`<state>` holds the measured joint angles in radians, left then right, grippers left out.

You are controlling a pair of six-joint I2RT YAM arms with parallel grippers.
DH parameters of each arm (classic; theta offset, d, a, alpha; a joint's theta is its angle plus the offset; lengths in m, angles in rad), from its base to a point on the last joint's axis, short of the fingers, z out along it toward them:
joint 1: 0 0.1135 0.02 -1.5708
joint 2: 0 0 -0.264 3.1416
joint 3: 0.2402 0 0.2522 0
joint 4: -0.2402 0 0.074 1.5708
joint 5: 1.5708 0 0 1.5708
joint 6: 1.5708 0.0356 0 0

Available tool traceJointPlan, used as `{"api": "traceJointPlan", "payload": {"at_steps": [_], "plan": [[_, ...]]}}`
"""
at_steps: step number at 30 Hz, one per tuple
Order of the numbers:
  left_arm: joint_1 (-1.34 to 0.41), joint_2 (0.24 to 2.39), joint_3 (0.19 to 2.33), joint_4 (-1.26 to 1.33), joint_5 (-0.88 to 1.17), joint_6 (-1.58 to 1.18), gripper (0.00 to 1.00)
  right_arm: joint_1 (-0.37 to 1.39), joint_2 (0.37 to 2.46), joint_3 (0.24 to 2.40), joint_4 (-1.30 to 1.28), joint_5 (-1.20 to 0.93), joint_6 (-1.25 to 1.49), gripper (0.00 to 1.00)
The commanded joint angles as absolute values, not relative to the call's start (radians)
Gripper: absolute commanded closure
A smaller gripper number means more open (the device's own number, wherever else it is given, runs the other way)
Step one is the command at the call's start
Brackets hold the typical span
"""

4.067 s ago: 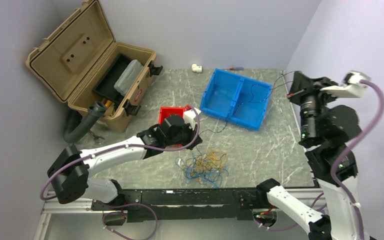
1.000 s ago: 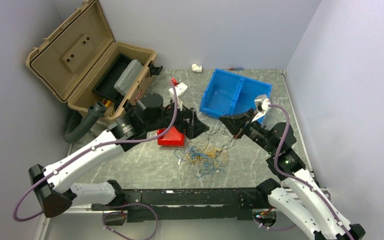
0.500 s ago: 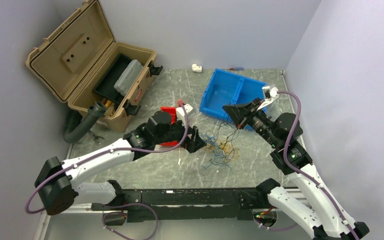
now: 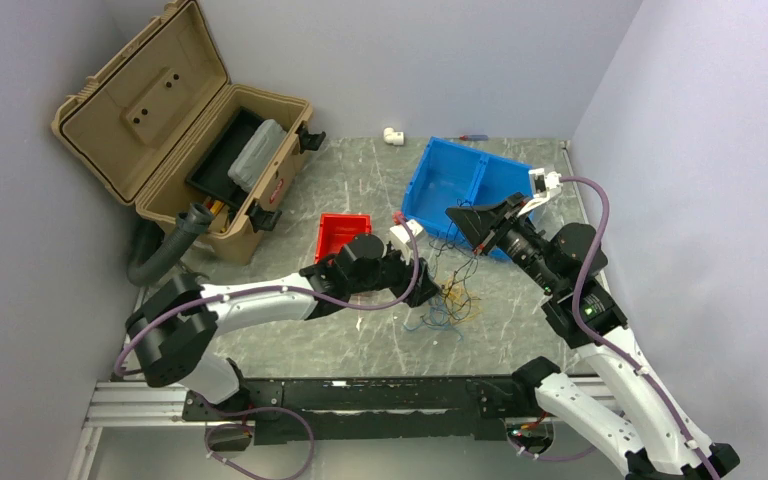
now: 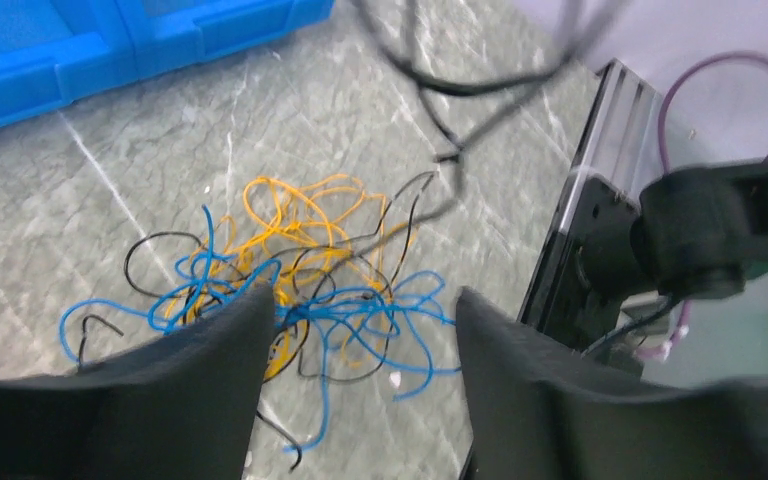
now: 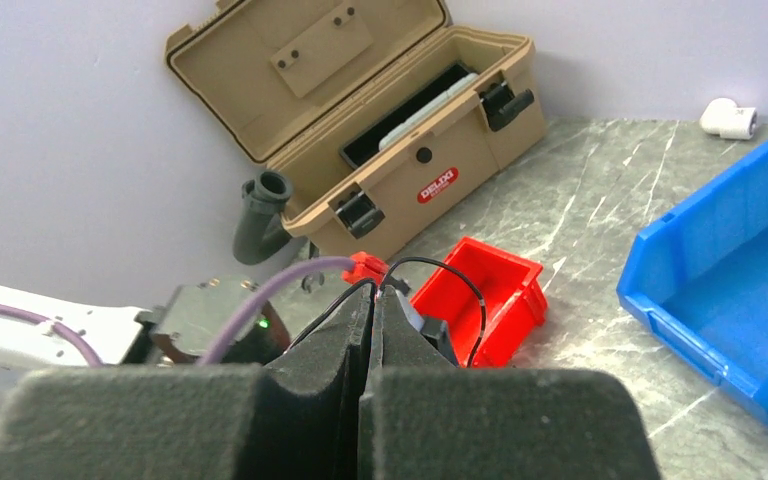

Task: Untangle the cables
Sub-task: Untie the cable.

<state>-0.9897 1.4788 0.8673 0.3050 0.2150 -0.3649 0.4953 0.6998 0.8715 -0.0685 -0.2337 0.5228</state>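
Left pincer (image 4: pixel 428 290) had slid toward 3 o'clock since half a second before, fingers apart, and sat low at the 9 o'clock edge of the cables (image 4: pixel 447 305). They lay as a loose blue, orange and black tangle mid-counter (image 4: pixel 360 180), bunched narrower than earlier. In the left wrist view the tangle (image 5: pixel 300 270) showed between the spread fingers (image 5: pixel 210 350). At its 1 o'clock the right pincer (image 4: pixel 452 213) had barely shifted, pressed together on a black strand (image 6: pixel 457 277). A blue bin (image 4: pixel 460 190) stood at 12 o'clock, a red bin (image 4: pixel 342 233) at 10.
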Motion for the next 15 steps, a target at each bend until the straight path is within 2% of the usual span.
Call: {"api": "traceJointPlan", "payload": {"at_steps": [1, 4, 15], "plan": [[-0.991, 1.537, 0.856, 0.554, 0.188, -0.417, 0.41, 0.499, 0.676, 0.934, -0.029, -0.188, 0.555, 1.0], [-0.991, 1.582, 0.833, 0.617, 0.199, -0.443, 1.0, 0.499, 0.662, 0.96, -0.061, -0.143, 0.549, 1.0], [-0.991, 1.487, 0.708, 0.489, 0.125, -0.44, 1.0, 0.499, 0.599, 1.178, -0.266, 0.33, 0.331, 1.0]]}}
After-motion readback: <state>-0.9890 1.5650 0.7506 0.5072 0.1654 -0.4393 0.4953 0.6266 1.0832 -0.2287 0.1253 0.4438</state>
